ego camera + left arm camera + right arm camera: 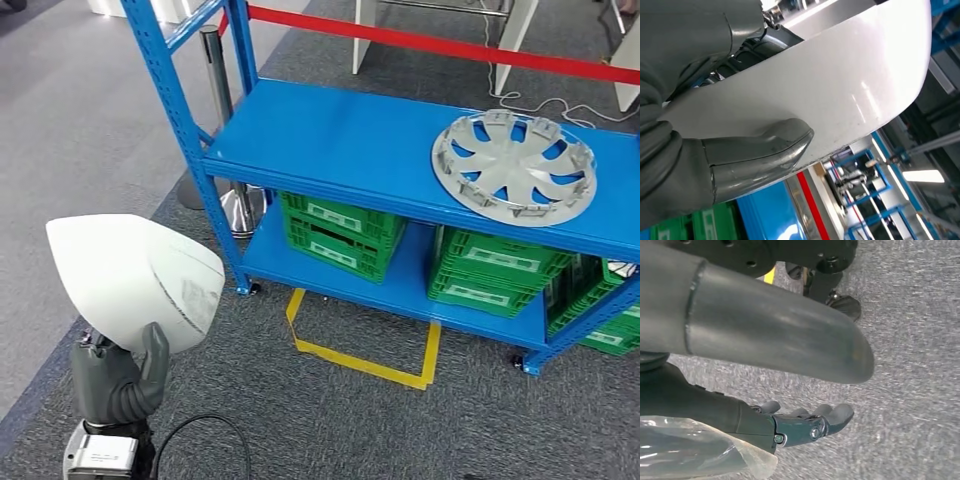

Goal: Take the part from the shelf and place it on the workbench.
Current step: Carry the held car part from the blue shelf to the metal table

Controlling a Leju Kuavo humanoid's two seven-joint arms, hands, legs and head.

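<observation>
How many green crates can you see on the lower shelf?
3 stacks. One stack of green crates sits left, one in the middle, one at the right edge, partly cut off; more may be hidden.

A glossy, smooth white plastic shell (pixel 132 275) is gripped by the matt grey rubbery left hand (pixel 121 380). The shelf (pixel 362 150) is painted blue metal; the hubcap (pixel 513 165) looks silver plastic. Rough grey carpet (pixel 302 420) is seen.
</observation>
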